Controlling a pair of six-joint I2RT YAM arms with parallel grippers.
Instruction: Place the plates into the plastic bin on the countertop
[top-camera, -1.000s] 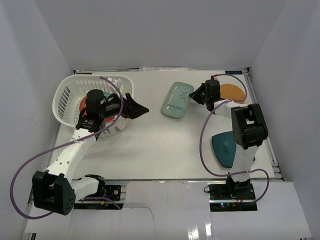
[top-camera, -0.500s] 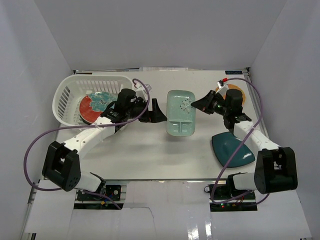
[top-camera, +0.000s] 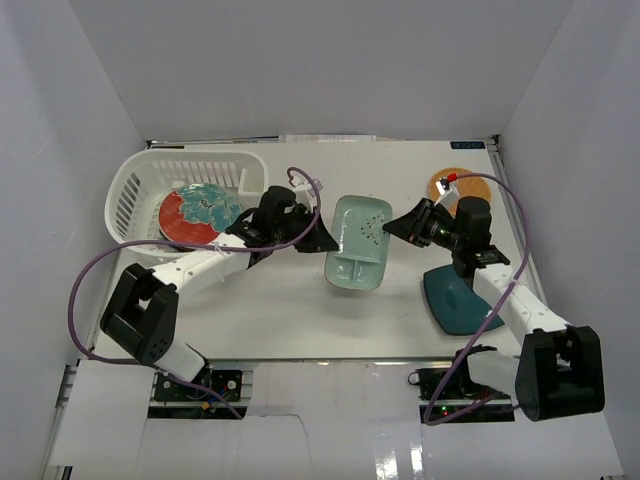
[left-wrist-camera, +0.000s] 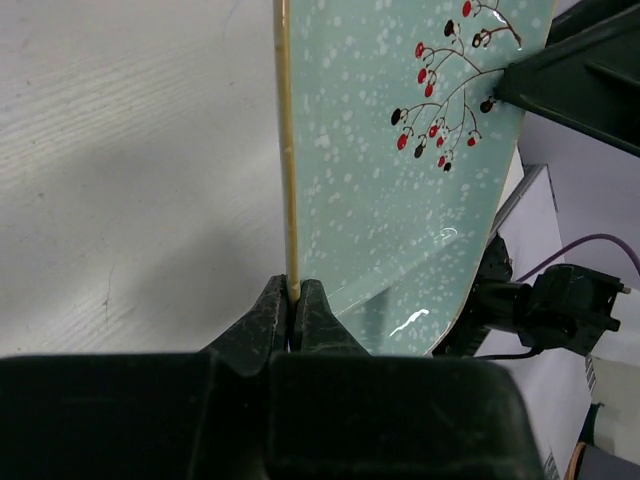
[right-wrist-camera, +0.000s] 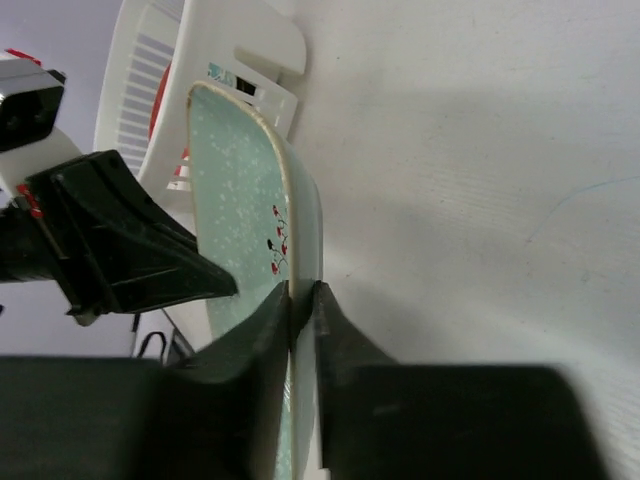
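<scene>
The left gripper (top-camera: 322, 240) is pinching the left edge of the pale-green plate (top-camera: 358, 243). In the left wrist view its two fingers (left-wrist-camera: 270, 315) are squeezing tight on the plate's thin rim, with no gap showing. The right gripper (top-camera: 392, 226) is starting to let go of the other edge of the same plate, and in the right wrist view its fingers (right-wrist-camera: 268, 330) are parting around the rim. So the plate is sitting between the two grippers, with one on each side. It is tipping a little. It is not touching the countertop (top-camera: 290, 310).

The plastic bin (top-camera: 130, 185) is sitting to the left of the left gripper, behind its wrist. The red-and-teal floral plate (top-camera: 200, 208) is lying inside the bin. The orange plate (top-camera: 475, 185) is lying beyond the right gripper, near the back wall. The dark-teal square plate (top-camera: 450, 300) is lying on the near side of the right gripper, partly under that arm.
</scene>
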